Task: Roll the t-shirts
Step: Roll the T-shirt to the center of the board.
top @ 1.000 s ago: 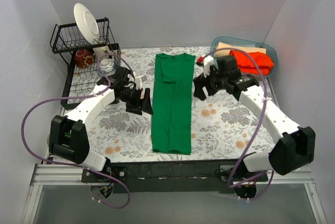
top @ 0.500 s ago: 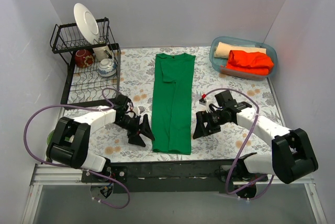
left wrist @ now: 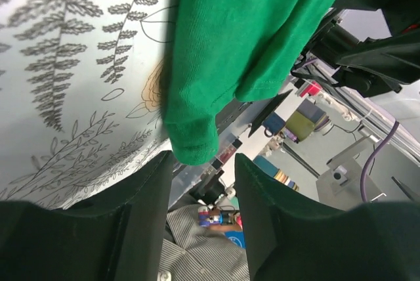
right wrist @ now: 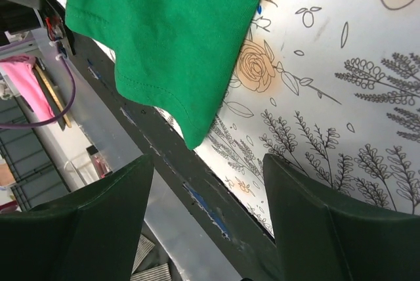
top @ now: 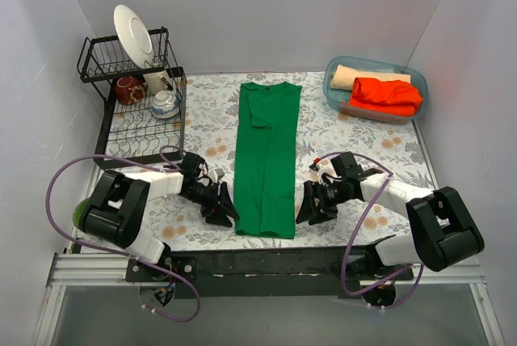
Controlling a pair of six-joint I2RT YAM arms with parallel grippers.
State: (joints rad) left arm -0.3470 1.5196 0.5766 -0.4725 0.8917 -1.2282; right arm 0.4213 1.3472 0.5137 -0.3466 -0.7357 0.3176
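Note:
A bright green t-shirt (top: 266, 160) lies flat as a long narrow strip down the middle of the table, collar at the far end. My left gripper (top: 224, 207) sits low at its near left corner, my right gripper (top: 307, 205) at its near right corner. In the left wrist view the hem corner (left wrist: 190, 140) hangs just ahead of my open left gripper (left wrist: 203, 163), not between the fingers. In the right wrist view the other corner (right wrist: 195, 133) lies just ahead of my wide-open right gripper (right wrist: 207, 163). An orange-red t-shirt (top: 389, 94) and a tan one (top: 359, 77) lie in the bin.
A blue plastic bin (top: 418, 81) stands at the back right. A black dish rack (top: 113, 132) at the back left holds a white plate (top: 133, 35), a dark red cup (top: 128, 90) and a bowl (top: 166, 103). The table's black front rail (top: 266, 261) runs just below the shirt's hem.
Both arms have swung from beside the shirt's upper half down to its near hem corners. The left jaws have narrowed; the right jaws stay wide.

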